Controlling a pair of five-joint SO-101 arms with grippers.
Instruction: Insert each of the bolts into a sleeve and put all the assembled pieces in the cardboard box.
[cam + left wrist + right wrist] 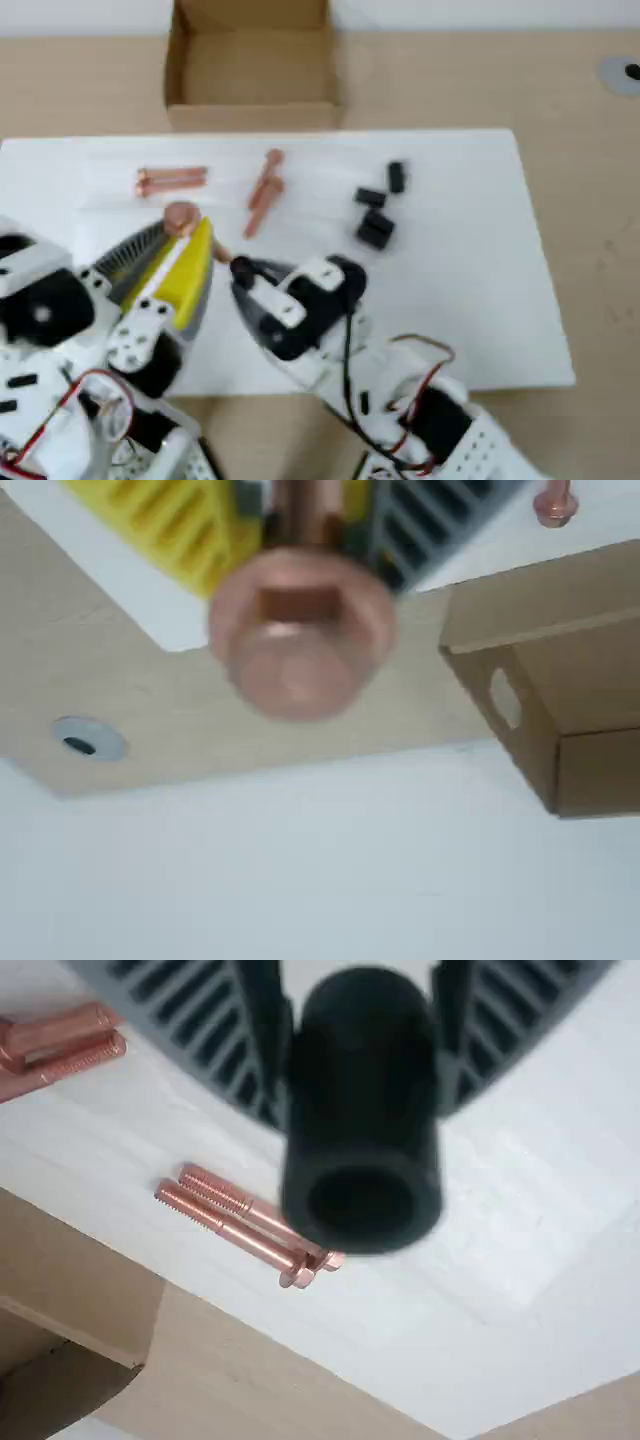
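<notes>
My left gripper (192,232) is shut on a copper bolt (183,217), whose hexagonal head (300,630) faces the left wrist camera between the yellow and grey fingers. My right gripper (243,272) is shut on a black sleeve (360,1110), with its open bore towards the right wrist camera. In the high view the bolt's tip lies close beside the sleeve (243,268) above the white mat (470,300). Loose bolts lie in two pairs (172,180) (265,190). Three loose black sleeves (375,228) lie right of them. The cardboard box (252,65) stands open behind the mat.
The mat lies on a wooden table (590,200) with a round cable hole (622,72) at the far right. The box's side wall (560,700) has a small slot. The right part of the mat is bare.
</notes>
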